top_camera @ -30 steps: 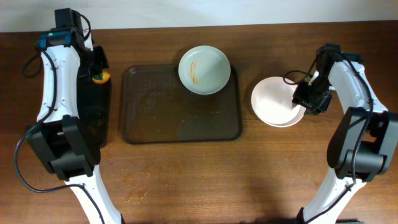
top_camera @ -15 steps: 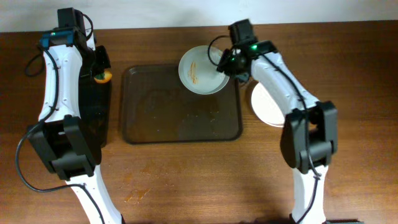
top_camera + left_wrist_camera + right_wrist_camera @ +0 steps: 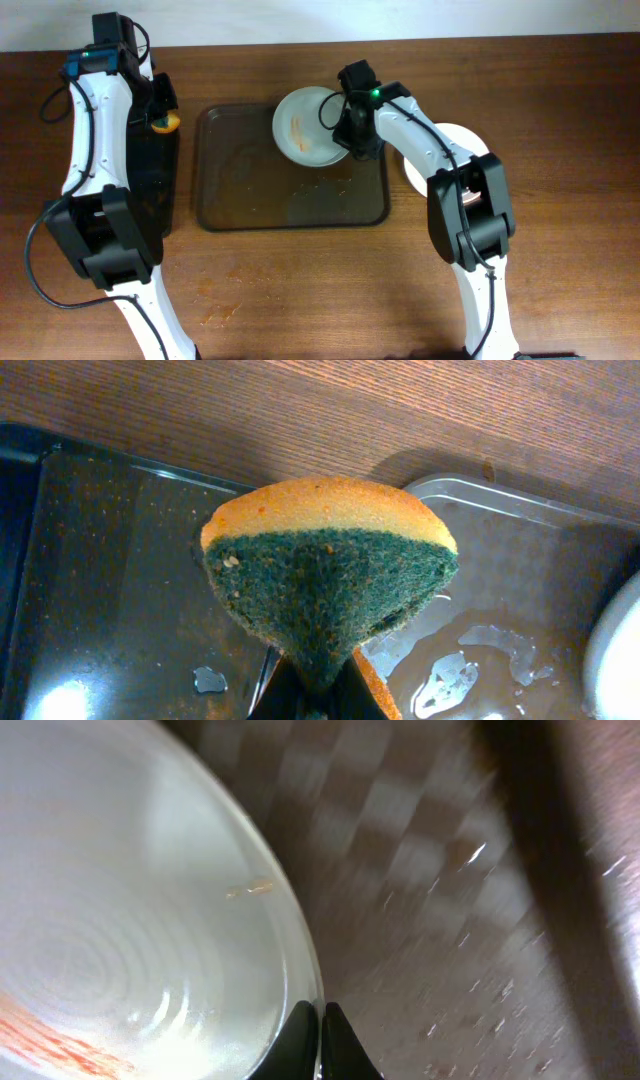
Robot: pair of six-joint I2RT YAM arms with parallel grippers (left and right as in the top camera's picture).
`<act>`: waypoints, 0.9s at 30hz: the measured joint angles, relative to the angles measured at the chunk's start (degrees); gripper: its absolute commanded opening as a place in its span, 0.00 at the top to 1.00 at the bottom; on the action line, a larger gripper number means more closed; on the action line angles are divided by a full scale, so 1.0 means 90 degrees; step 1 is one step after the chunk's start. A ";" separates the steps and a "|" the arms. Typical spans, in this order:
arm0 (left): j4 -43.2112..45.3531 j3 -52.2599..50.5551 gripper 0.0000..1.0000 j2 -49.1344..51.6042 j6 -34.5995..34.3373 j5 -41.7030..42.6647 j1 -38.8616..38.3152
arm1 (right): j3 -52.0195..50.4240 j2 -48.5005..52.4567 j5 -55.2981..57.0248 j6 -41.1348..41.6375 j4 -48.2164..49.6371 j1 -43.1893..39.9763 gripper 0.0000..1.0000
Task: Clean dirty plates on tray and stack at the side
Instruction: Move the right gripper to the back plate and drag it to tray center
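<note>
A white plate (image 3: 305, 125) with orange-brown streaks sits over the far right part of the dark brown tray (image 3: 240, 190). My right gripper (image 3: 347, 130) is shut on its right rim; the right wrist view shows the rim (image 3: 300, 970) pinched between the fingers (image 3: 318, 1035). Clean white plates (image 3: 462, 140) lie on the table right of the tray, partly hidden by my right arm. My left gripper (image 3: 160, 118) is shut on a sponge (image 3: 330, 580), orange on top with a green scrub face, over the black tray's (image 3: 100, 610) far end.
The smaller black tray (image 3: 150, 190) lies along the left side of the brown tray. Water puddles (image 3: 470, 660) and smears wet the brown tray's floor (image 3: 320, 195). Bare wooden table lies in front and to the far right.
My right gripper moved from the clean plates on the right to the streaked plate, shut on its rim, and shifted it leftward over the tray. The left arm stayed nearly still.
</note>
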 measured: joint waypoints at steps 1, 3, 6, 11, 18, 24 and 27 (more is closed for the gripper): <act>0.0000 0.0000 0.99 0.0000 0.0000 0.0000 0.0000 | 0.0002 0.0000 -0.0163 -0.0032 -0.0216 0.0129 0.96; 0.0002 0.0000 0.99 0.0000 0.0000 0.0000 0.0000 | 0.0061 0.0000 -0.0474 -0.0163 -0.0580 0.0328 0.96; 0.0000 0.0000 0.99 0.0000 0.0000 0.0000 0.0000 | 0.0061 0.0000 -0.0869 -0.0600 -0.0899 0.0551 0.56; 0.0002 0.0000 0.99 0.0000 0.0000 0.0000 0.0000 | 0.0238 0.0000 -0.1049 -0.1984 -0.0644 0.0483 0.50; -0.0012 0.0000 0.99 0.0000 0.0000 0.0000 -0.0012 | 0.0318 0.0194 -0.0976 -0.3934 0.0267 0.0177 0.71; -0.0070 0.0000 0.99 0.0000 0.0000 0.0000 -0.0017 | 0.0323 0.0393 -0.0840 -0.3966 0.0262 0.0478 0.96; -0.0214 0.0000 0.99 0.0000 0.0000 0.0007 -0.0019 | 0.0364 0.0401 -0.0811 -0.3444 0.0238 0.0493 0.96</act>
